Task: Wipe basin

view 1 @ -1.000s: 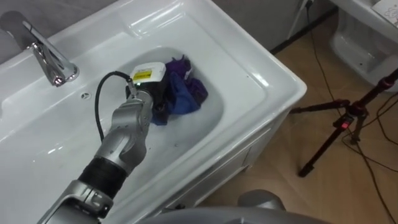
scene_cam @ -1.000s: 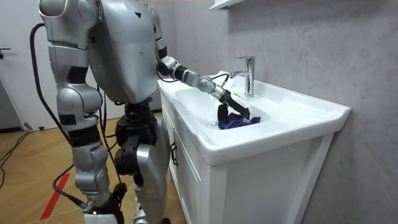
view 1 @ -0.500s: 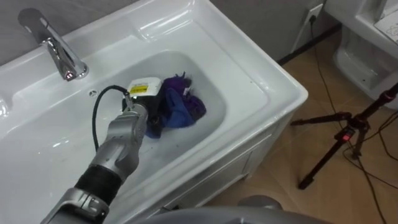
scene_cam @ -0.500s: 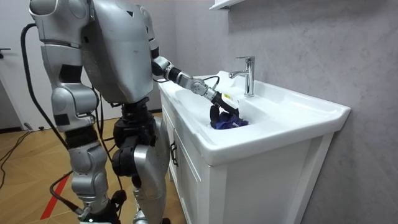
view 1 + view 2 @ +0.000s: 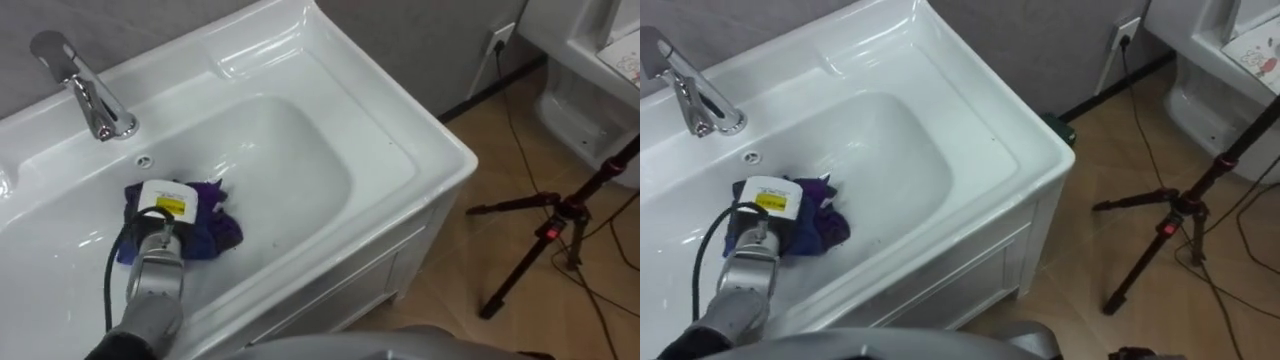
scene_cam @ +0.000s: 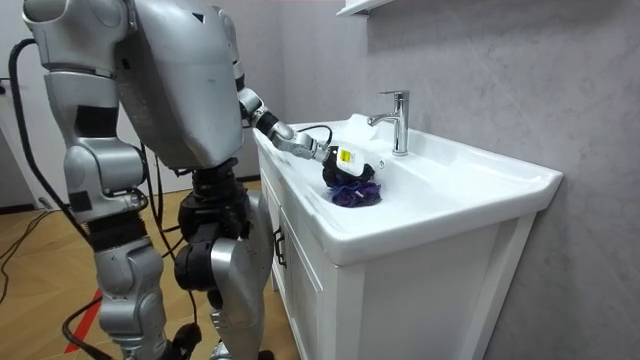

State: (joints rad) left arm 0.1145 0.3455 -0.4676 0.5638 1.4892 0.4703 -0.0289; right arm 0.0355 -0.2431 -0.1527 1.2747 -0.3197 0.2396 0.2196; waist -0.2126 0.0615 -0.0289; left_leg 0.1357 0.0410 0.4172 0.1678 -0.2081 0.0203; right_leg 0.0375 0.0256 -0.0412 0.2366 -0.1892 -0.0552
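Observation:
The white basin (image 5: 300, 170) is set in a white counter, with a chrome tap (image 5: 85, 90) at its back left. A bunched purple and blue cloth (image 5: 212, 235) lies in the left part of the bowl. My left hand (image 5: 163, 208) rests on top of the cloth, its fingers curled into the folds. In the right eye view the hand (image 5: 765, 205) and cloth (image 5: 822, 225) sit the same way. In the room view I stand close against the cabinet, left arm stretched out over the basin, hand (image 6: 340, 160) pressing the cloth (image 6: 357, 194) down.
A small round overflow hole (image 5: 145, 160) sits below the tap. A black tripod (image 5: 560, 215) stands on the wooden floor to the right of the cabinet. A white fixture (image 5: 590, 70) and a wall socket (image 5: 500, 38) are at the far right.
My left hand has dragged the cloth from the right end of the bowl toward its left side. The eye views have shifted slightly.

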